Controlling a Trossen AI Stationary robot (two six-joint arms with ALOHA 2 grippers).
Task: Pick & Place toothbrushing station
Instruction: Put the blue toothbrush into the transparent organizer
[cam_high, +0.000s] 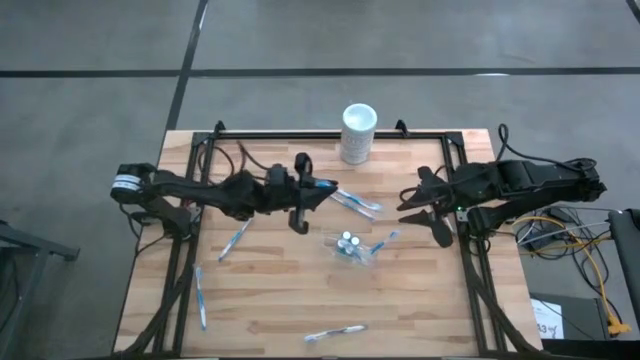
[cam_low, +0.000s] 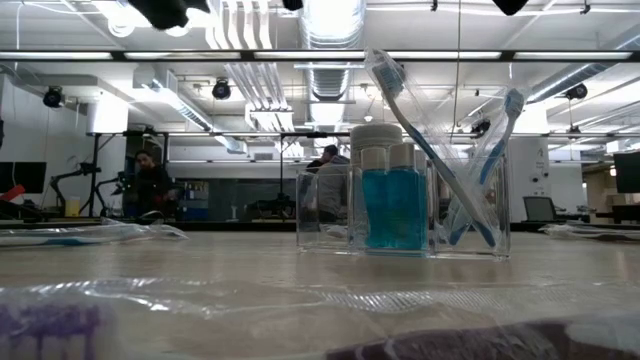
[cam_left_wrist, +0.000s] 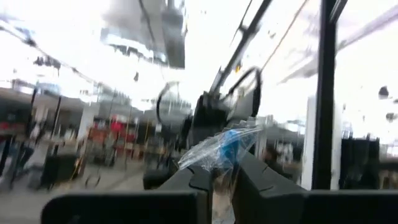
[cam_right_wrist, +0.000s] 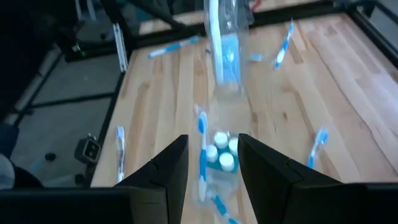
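Observation:
A small clear cup (cam_high: 350, 246) stands on the wooden table near its middle, holding teal-and-white tubes (cam_low: 394, 205) and blue-and-white toothbrushes (cam_low: 430, 150). My left gripper (cam_high: 316, 190) is just left of and beyond the cup, above the table, shut on a plastic-wrapped toothbrush (cam_high: 356, 203). My right gripper (cam_high: 406, 205) is open and empty to the right of the cup. In the right wrist view its fingers frame the cup (cam_right_wrist: 221, 155) from a distance. The held toothbrush also shows in that view (cam_right_wrist: 224, 43). My left gripper pinches the wrapped toothbrush between its two fingers. The crinkled wrapper with the blue head (cam_left_wrist: 222, 148) sticks out past the fingertips. The fingers come roughly level from the table's left. The toothbrush reaches toward the table's right, lifted clear of the table.
A tall white cylinder (cam_high: 358, 131) stands at the table's far edge. Loose wrapped toothbrushes lie at the left (cam_high: 235, 240), the near left (cam_high: 200, 296) and the near edge (cam_high: 336, 332). A black frame (cam_high: 462, 150) rims the table. People stand in the room beyond (cam_low: 150, 185).

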